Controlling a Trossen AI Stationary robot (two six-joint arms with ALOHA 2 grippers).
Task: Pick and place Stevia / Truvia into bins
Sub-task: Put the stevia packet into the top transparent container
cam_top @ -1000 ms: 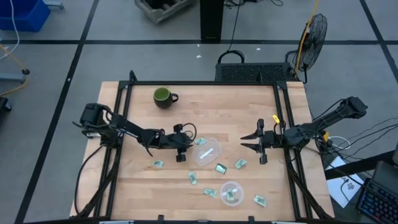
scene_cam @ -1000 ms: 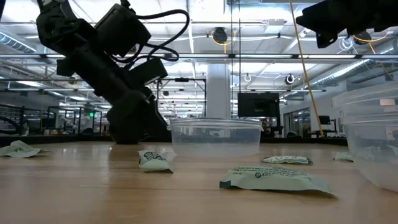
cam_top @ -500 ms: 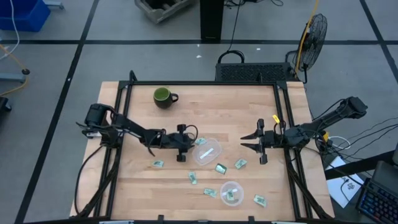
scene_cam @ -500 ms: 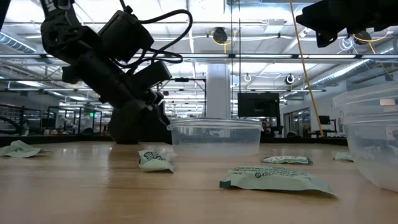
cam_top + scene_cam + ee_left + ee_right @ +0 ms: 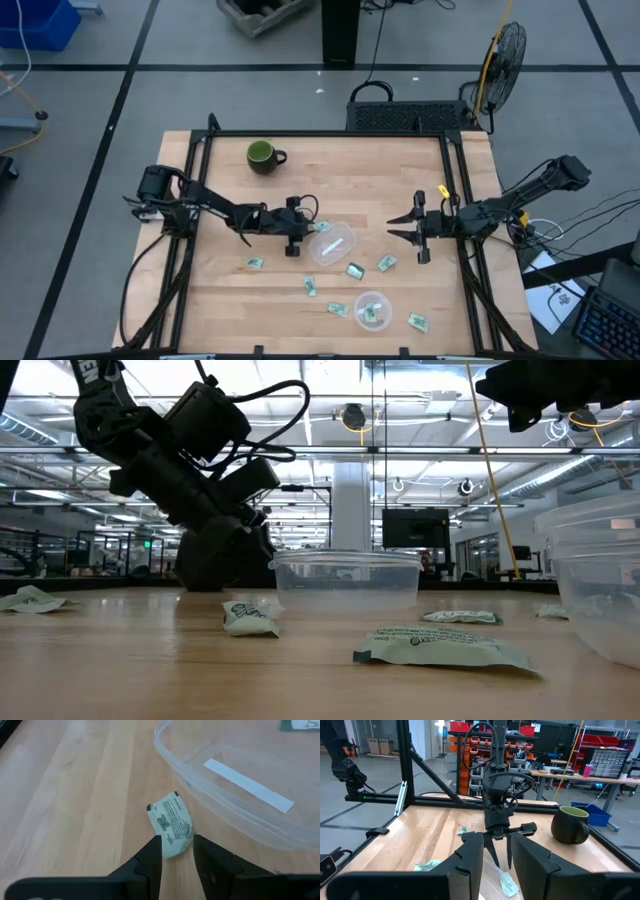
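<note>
Near bin (image 5: 372, 311): small clear round cup at the table's front edge, in front of and slightly right of the wide bin; at least one green-white packet lies inside it.
Front packets (image 5: 338, 309): one just left of the near bin, one (image 5: 417, 322) just right of it, both flat on the wood.
Middle packets: one (image 5: 310, 286) in front of the wide bin and slightly left, one (image 5: 355, 271) just off its front-right rim, one (image 5: 386, 263) farther right, one (image 5: 254, 264) well to the left of the wide bin.
Wide bin (image 5: 333, 243): shallow clear bowl near the table's middle; a white strip (image 5: 248, 792) lies on its floor.
Left gripper (image 5: 293, 240): low over the table, just left of the wide bin; its fingers (image 5: 150, 862) are spread a little, with one end of a packet (image 5: 171, 823) showing in the gap between the tips. Whether they press on it, I cannot tell. That packet lies on the wood just outside the bin's wall.
Packet behind the bin (image 5: 322, 227): close to the wide bin's far-left rim.
Right gripper (image 5: 419, 240): well right of the wide bin, above the table, holding nothing; fingers (image 5: 470, 857) partly spread.
Mug (image 5: 264, 156): dark green, upright, far behind and left of the wide bin.
Table (image 5: 400, 170): pale wood inside a black frame.
</note>
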